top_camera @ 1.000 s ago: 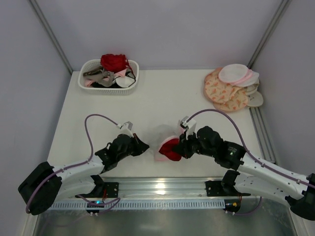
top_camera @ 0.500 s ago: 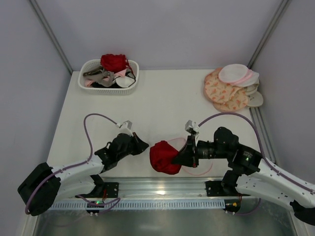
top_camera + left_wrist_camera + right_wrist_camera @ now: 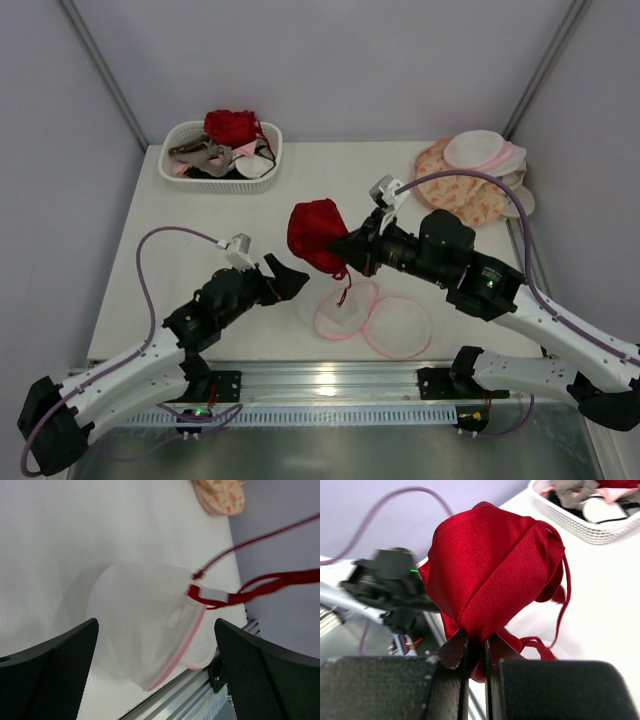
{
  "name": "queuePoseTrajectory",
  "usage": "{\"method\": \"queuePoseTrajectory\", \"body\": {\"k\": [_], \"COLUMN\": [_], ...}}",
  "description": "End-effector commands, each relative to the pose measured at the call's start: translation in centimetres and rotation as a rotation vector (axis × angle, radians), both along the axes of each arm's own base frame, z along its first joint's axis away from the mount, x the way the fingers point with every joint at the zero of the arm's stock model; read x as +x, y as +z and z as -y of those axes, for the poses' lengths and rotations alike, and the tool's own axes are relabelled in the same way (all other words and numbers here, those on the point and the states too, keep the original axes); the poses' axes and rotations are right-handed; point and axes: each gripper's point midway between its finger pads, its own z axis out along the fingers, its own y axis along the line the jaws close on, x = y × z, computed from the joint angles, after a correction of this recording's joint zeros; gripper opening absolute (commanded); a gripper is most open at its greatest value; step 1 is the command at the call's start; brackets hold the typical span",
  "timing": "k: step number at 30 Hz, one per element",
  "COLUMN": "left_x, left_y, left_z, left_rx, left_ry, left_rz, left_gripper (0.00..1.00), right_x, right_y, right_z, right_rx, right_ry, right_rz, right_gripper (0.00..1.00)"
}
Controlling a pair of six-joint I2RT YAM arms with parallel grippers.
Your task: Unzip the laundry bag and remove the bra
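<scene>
**Bra held above the open bag, one strap hanging down to it**

The right gripper has its jaws pinched narrow on a fold of the red bra, which is bunched into a ball above the bench. The bag lies unzipped between the arms, its two halves spread side by side along the near edge and its mouth facing right. A strap slants from the ball down to the pink rim; whether it is caught there I cannot tell. The left gripper is rising quickly away from the bag, jaws wide and empty. The satin looks soft, light and slippery, so gathered cup fabric is the surer hold. The flimsy mesh would likely drag along; pin it by the rim.
</scene>
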Motion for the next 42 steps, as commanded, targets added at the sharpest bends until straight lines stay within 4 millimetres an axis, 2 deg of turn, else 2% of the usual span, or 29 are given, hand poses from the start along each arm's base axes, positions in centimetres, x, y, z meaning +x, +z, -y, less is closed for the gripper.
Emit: {"method": "queuePoseTrajectory", "body": {"k": [1, 2, 3, 4, 8, 10, 12, 16, 21, 26, 31, 34, 37, 38, 39, 42], "left_x": [0.3, -0.4, -0.8, -1.7, -3.4, -5.1, -6.7, -8.6, -9.3, -9.5, -9.6, -9.6, -9.7, -9.8, -9.8, -9.4], "left_y": [5.7, 7.8, 8.8, 11.2, 14.4, 15.9, 16.4, 17.4, 18.7, 20.0, 20.3, 20.6, 20.7, 20.7, 20.6, 20.3], "left_z": [-0.9, -1.0, -1.2, -1.4, -2.3, -2.2, -1.2, 0.7, 1.1, 0.7, 1.6, 2.0, 2.4, 2.7, 2.8, 3.0], "left_rx": [-0.003, -0.046, -0.061, -0.104, -0.164, -0.205, -0.220, -0.255, -0.276, -0.308, -0.334, -0.345, -0.346, -0.338, -0.335, -0.316], "left_ry": [-0.005, -0.034, -0.052, -0.080, -0.118, -0.188, -0.296, -0.462, -0.510, -0.492, -0.533, -0.550, -0.574, -0.591, -0.599, -0.596], "left_rz": [0.172, 0.235, 0.278, 0.372, 0.508, 0.563, 0.589, 0.616, 0.681, 0.745, 0.742, 0.749, 0.746, 0.741, 0.740, 0.727], "left_gripper": [1.00, 0.99, 0.99, 0.99, 0.99, 0.99, 0.99, 1.00, 0.99, 0.99, 0.96, 0.89, 0.67, 0.54, 0.49, 0.24], "right_x": [2.9, 3.1, 3.0, 2.2, 1.1, 0.5, -0.7, -2.5, -5.2, -6.0, -6.8, -6.7, -6.8, -6.7, -6.7, -6.6], "right_y": [2.9, 2.6, 2.5, 2.3, 1.2, 0.4, -0.5, -1.5, -1.9, -2.9, -4.1, -4.6, -4.7, -4.6, -4.5, -4.3], "right_z": [1.1, 0.7, 0.6, 0.0, -0.5, -0.7, -1.3, -2.0, -2.5, -3.1, -3.8, -4.2, -4.3, -4.2, -4.2, -4.0], "right_rx": [-0.005, -0.016, -0.023, -0.023, -0.038, -0.050, -0.065, -0.068, -0.054, -0.055, -0.063, -0.067, -0.064, -0.063, -0.061, -0.058], "right_ry": [-0.126, -0.119, -0.108, -0.051, 0.017, 0.056, 0.131, 0.244, 0.404, 0.473, 0.540, 0.548, 0.553, 0.549, 0.546, 0.534], "right_rz": [0.101, 0.095, 0.092, 0.087, 0.066, 0.054, 0.030, 0.000, -0.011, -0.039, -0.087, -0.103, -0.108, -0.105, -0.101, -0.094], "right_gripper": [0.04, 0.04, 0.03, 0.04, 0.04, 0.03, 0.04, 0.04, 0.04, 0.04, 0.04, 0.04, 0.04, 0.04, 0.04, 0.04]}}
